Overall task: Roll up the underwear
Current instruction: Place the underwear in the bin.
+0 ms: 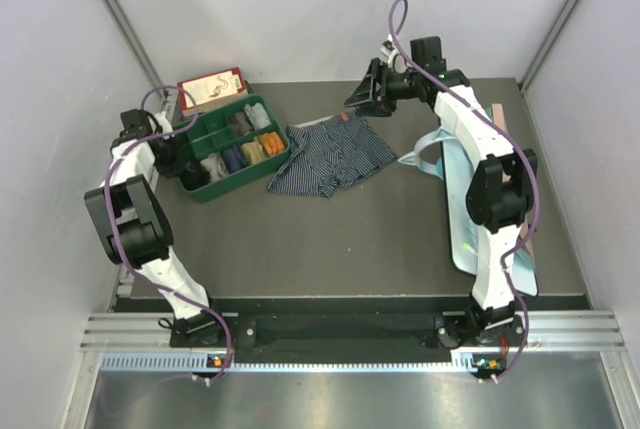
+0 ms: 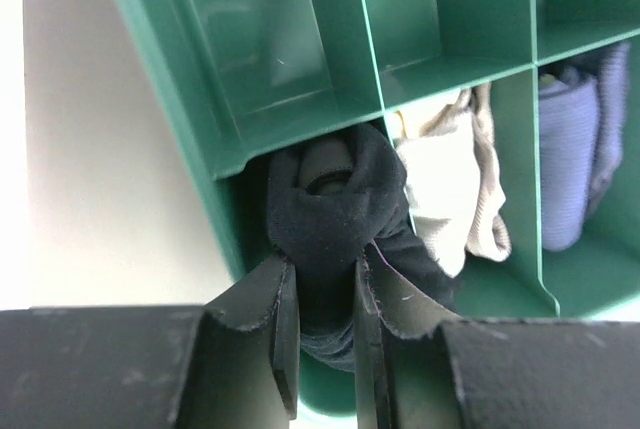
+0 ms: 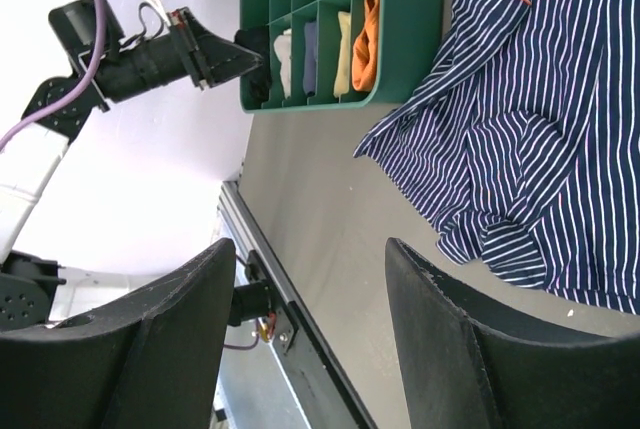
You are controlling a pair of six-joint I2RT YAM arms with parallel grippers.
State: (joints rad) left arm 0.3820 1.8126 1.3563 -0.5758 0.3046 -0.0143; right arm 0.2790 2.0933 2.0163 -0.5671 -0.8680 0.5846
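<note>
A dark grey table [image 1: 350,239] is seen, closed in by plain white walls [image 1: 300,9] at the back and both sides. A green divided tray [image 1: 228,189] is set toward the far-left corner, with a red and white box [image 1: 212,86] just behind it. A pale blue cloth [image 1: 440,164] along the right edge is largely covered by the right arm, so its shape cannot be made out. The black underwear [image 2: 340,209] is seen as a loose, bunched-up bundle in the tray's near-left corner compartment. It is pinched between the nearly closed fingers of the left gripper [image 2: 325,289], which hide its lower part. Small rolled cloths [image 3: 322,49] — white, blue, yellow, orange — are packed in neighbouring compartments. The striped underwear [image 1: 330,159], dark blue with thin white lines and an orange waistband, is spread flat and unrolled just right of the tray, toward the far edge; it is cut off in the right wrist view. The right gripper [image 3: 310,249] is held above the table with its jaws wide apart and nothing between them.
</note>
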